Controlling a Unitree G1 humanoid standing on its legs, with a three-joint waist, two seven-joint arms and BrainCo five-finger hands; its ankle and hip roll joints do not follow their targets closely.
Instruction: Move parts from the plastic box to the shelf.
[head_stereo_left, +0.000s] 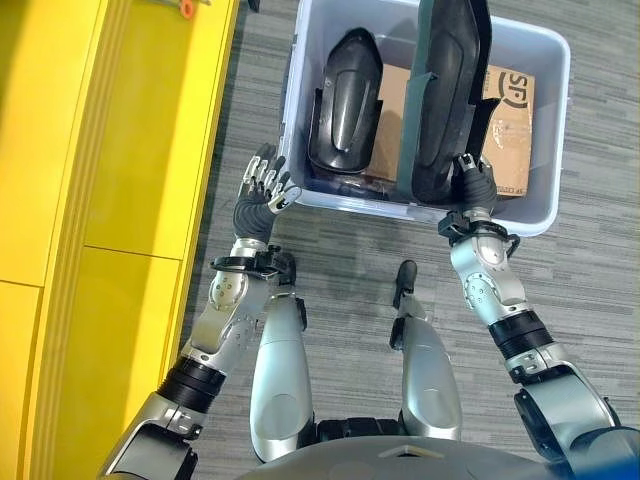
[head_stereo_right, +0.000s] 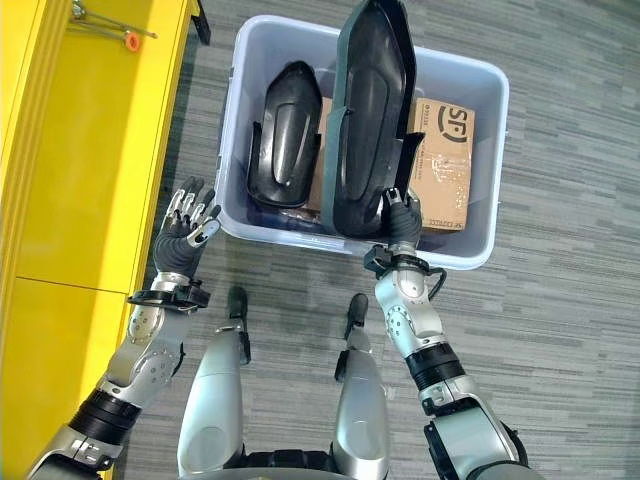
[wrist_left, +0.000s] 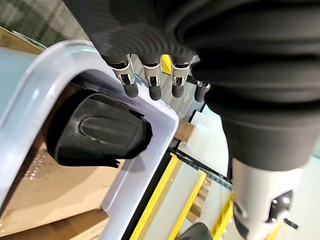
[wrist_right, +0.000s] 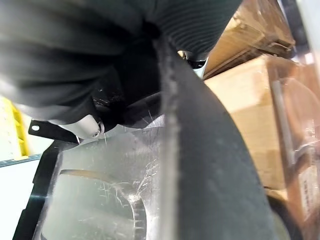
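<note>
Left eye view: nearest the camera, left hand (head_stereo_left: 262, 195) is raised just outside the near-left corner of the plastic box (head_stereo_left: 298, 70), fingers straight and spread, holding nothing. Right hand (head_stereo_left: 474, 186) is at the box's near rim, clamped on the lower end of a tall black part (head_stereo_left: 448, 90) that stands upright and rises above the rim. A second black part (head_stereo_left: 343, 100) lies in the box's left half, on a cardboard box (head_stereo_left: 505, 110) that covers the bottom. Yellow shelf (head_stereo_left: 90, 150) runs along the robot's left, beside the box, on grey carpet floor (head_stereo_left: 600, 300).

Right eye view: same layout. Small tool with an orange tip (head_stereo_right: 128, 40) lies on the lower shelf at the far end.

Left wrist view: left fingers (wrist_left: 153, 87) extended, dark tips free, just above the box's rim corner. Past the rim, the rounded end of the second part sits on cardboard.

Right wrist view: black part's edge (wrist_right: 210, 165) runs right up against the palm cover. Exact finger wrap is hidden here. Cardboard behind it.
</note>
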